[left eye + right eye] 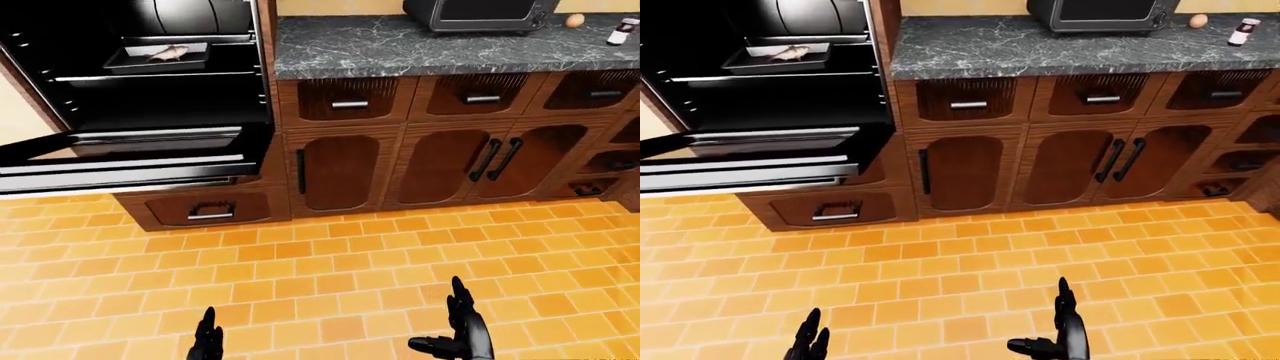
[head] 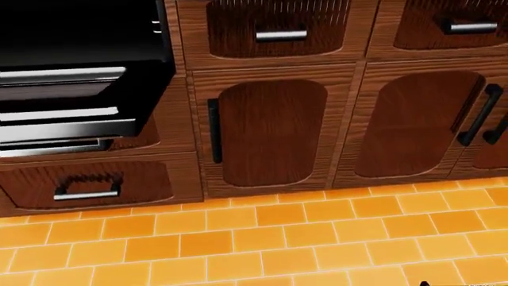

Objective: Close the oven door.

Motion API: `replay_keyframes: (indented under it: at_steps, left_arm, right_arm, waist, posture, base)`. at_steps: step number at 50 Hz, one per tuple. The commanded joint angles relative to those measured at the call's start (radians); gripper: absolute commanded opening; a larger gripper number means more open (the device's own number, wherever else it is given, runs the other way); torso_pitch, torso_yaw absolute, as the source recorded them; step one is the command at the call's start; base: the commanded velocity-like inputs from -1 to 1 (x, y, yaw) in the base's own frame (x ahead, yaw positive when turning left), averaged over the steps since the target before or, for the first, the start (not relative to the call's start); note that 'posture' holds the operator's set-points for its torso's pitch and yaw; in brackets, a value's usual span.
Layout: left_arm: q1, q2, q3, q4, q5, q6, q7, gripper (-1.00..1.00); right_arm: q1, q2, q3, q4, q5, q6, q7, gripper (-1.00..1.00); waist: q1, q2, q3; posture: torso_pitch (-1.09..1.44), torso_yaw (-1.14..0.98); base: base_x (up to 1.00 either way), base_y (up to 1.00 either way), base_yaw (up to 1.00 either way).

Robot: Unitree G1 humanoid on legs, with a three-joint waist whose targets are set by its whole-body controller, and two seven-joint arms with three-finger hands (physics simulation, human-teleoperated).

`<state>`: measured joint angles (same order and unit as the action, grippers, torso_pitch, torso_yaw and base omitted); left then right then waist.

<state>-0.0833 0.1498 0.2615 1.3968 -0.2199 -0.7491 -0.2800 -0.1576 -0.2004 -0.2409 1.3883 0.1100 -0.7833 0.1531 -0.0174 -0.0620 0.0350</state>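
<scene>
Approach step: oven door [image 1: 130,161] hangs open at ten o'clock, untouched. Left hand [image 1: 207,341] and right hand [image 1: 458,330] hover low, fingers spread, empty. Next, step left and lift its edge.

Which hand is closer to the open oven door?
Left. The left hand is low, below the oven door; the right hand is farther right.

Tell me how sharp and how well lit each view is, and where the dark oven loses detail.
Left-eye view: sharp, evenly lit; the open oven door shows pale streaks, the oven's inside is near black apart from a tray. Head view: crisp wood grain on the cabinet door, the oven a flat black mass at upper left. Right-eye view: the same, no blur.
</scene>
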Motion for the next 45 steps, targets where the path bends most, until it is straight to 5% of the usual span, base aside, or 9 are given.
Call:
replay_keyframes:
  at_steps: [1,9,13,14,29,30,39,43,45]
  left_arm:
    - [-0.011,0.018,0.005,-0.02,-0.004,-0.029,-0.001,1.0]
    - [-0.014,0.02,0.007,-0.02,-0.007,-0.026,-0.004,1.0]
    - [-0.015,0.02,0.008,-0.021,-0.01,-0.024,-0.005,1.0]
    - [-0.015,0.02,0.008,-0.021,-0.01,-0.024,-0.006,1.0]
    - [-0.014,0.021,0.008,-0.021,-0.013,-0.023,-0.008,1.0]
    - [-0.014,0.021,0.008,-0.021,-0.013,-0.024,-0.007,1.0]
    - [-0.014,0.02,0.007,-0.021,-0.014,-0.024,-0.008,1.0]
    - [-0.016,0.022,0.008,-0.021,-0.016,-0.022,-0.01,1.0]
    - [-0.017,0.022,0.008,-0.021,-0.016,-0.021,-0.01,1.0]
  right_arm:
    - [-0.014,-0.003,0.0,-0.02,0.003,-0.026,0.001,1.0]
    - [-0.018,-0.003,-0.002,-0.021,0.006,-0.025,0.004,1.0]
    - [-0.02,-0.003,-0.003,-0.022,0.009,-0.024,0.005,1.0]
    - [-0.02,-0.003,-0.003,-0.022,0.01,-0.024,0.005,1.0]
    - [-0.02,-0.005,-0.003,-0.021,0.014,-0.023,0.007,1.0]
    - [-0.02,-0.005,-0.003,-0.021,0.014,-0.022,0.007,1.0]
    - [-0.02,-0.005,-0.003,-0.021,0.014,-0.022,0.007,1.0]
    - [-0.021,-0.005,-0.003,-0.022,0.016,-0.022,0.008,1.0]
    - [-0.022,-0.005,-0.003,-0.022,0.016,-0.02,0.008,1.0]
  waist:
    - [0.005,-0.005,-0.013]
    - [0.005,0.059,-0.011]
    - [0.012,0.176,-0.032]
    - [0.017,0.12,-0.02]
    - [0.009,-0.038,-0.017]
    - [0.0,0.009,-0.015]
    - [0.005,0.058,-0.011]
    - [0.012,0.178,-0.033]
    - [0.016,0.128,-0.018]
  posture:
    - [0.0,0.0]
    - [0.0,0.0]
    - [0.0,0.0]
    - [0.0,0.0]
    - [0.0,0.0]
    - [0.0,0.0]
    - [0.0,0.0]
    - [0.0,0.0]
    - [0.0,0.0]
  base:
    - [0.0,0.23,0.0]
    - [0.0,0.23,0.0]
    - [0.0,0.23,0.0]
    - [0.0,0.23,0.0]
    - [0.0,0.23,0.0]
    - [0.0,0.23,0.0]
    - [0.0,0.23,0.0]
    - [0.0,0.24,0.0]
    - [0.0,0.23,0.0]
